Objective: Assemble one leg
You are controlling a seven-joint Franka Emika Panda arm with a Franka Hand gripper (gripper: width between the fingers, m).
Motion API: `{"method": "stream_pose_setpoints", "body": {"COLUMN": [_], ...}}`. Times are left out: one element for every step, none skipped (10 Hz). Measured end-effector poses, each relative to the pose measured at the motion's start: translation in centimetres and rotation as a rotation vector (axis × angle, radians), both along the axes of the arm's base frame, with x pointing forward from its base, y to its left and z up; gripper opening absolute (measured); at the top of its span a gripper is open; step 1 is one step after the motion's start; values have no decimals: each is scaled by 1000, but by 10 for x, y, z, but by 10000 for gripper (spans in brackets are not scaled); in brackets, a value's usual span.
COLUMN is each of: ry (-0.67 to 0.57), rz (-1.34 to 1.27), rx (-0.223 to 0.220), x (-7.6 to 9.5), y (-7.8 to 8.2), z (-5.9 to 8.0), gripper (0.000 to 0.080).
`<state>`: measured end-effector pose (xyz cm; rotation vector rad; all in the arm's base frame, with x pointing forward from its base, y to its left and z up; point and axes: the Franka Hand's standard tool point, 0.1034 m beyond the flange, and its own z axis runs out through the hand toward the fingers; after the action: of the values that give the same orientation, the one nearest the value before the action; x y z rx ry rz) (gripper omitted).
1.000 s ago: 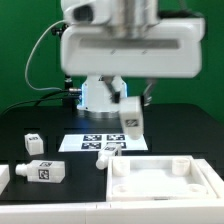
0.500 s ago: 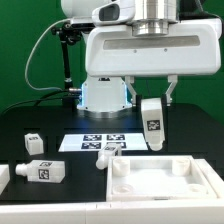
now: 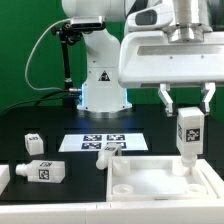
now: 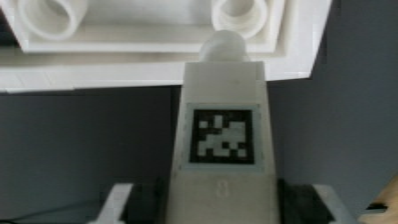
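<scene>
Gripper [image 3: 187, 108]: right of frame, jaws clamped on leg
Leg [image 3: 187, 133]: upright, tag facing camera, tip over tabletop corner
Tabletop [image 3: 150, 203]: lower right
Spare legs [image 3: 45, 171]: lower left

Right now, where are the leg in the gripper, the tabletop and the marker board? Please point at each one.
leg [image 3: 188, 133]: exterior view, on its square tag.
tabletop [image 3: 150, 194]: exterior view, on its front wall.
marker board [image 3: 70, 144]: exterior view, on its white margin at the exterior view's left.
</scene>
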<state>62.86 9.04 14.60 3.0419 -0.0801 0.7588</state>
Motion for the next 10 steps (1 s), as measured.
{"method": "stream_pose_setpoints", "body": {"ry": [1, 2, -4, -6, -2, -1, 1, 3, 5, 6], "rz": [1, -1, 9, 38, 63, 79, 90, 97, 102, 101], "rx": [1, 2, 0, -15, -43, -67, -80, -86, -92, -92], "x": [0, 0, -1, -4, -4, -2, -1, -1, -1, 0], "y": [0, -1, 4, 17, 20, 19, 21, 21, 18, 17], "z": [0, -1, -2, -9, -15, -20, -24, -25, -26, -27], "gripper": [292, 292, 292, 292, 292, 292, 292, 292, 292, 292]}}
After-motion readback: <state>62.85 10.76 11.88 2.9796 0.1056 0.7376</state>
